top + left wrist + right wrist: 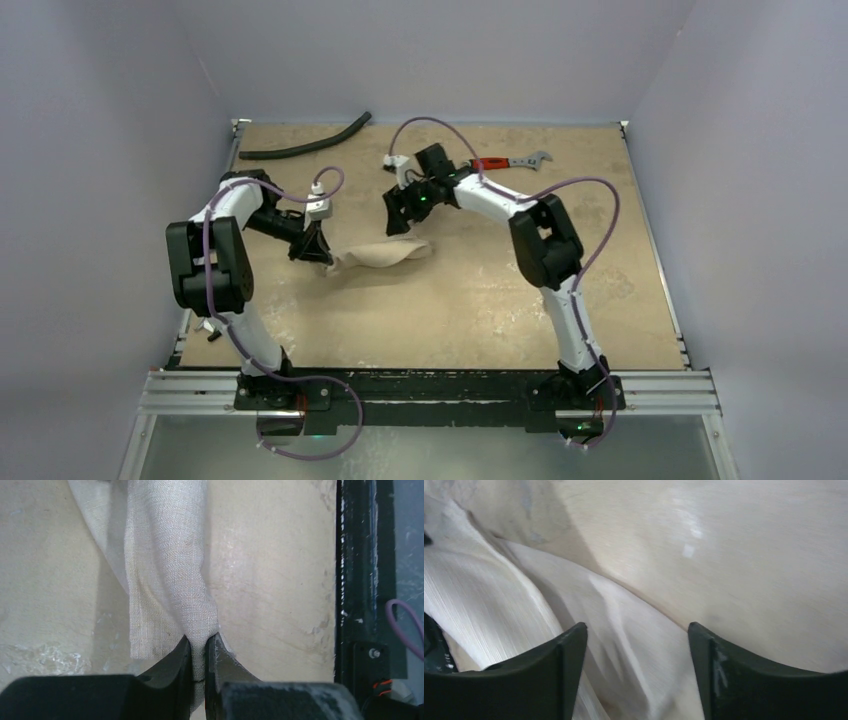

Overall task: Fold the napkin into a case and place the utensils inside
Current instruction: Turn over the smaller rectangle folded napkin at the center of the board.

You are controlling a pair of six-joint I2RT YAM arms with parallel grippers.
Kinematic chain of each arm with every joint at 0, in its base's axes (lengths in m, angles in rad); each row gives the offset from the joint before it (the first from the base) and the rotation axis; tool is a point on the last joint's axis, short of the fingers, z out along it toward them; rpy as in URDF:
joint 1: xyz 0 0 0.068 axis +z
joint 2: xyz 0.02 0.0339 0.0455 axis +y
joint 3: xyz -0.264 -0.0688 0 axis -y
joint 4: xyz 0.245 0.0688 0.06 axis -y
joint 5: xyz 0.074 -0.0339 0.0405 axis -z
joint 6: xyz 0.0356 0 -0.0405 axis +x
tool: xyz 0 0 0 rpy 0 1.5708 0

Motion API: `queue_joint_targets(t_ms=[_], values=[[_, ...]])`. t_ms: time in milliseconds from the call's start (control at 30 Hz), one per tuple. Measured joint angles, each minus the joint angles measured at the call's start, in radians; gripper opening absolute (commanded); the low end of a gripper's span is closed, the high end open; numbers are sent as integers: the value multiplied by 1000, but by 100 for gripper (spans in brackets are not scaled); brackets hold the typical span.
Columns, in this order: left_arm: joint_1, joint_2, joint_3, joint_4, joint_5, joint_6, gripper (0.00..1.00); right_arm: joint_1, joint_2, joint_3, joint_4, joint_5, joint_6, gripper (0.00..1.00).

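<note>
On the tan table (450, 320), left claw (199, 640) pinches the crumpled napkin (385, 255); right claw (636, 627) gapes empty over its blurred folds.

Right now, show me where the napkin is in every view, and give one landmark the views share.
Top external: napkin bunched left of centre, between left tool and right tool.
Left wrist: napkin runs from top centre down into the shut left tool at the bottom.
Right wrist: napkin fills the left and lower middle, beneath the open right tool.
Shared landmark: the tan tabletop.
</note>
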Motion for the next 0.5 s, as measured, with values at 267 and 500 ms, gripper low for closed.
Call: queue_joint_targets(t_ms=[267,500], values=[[90,71,1,-50,85,-68,0,-187,-447,-509,317,-3,-160,99],[114,121,1,-51,105,-94,0,-7,-539,-560,440,-103,-438,99]])
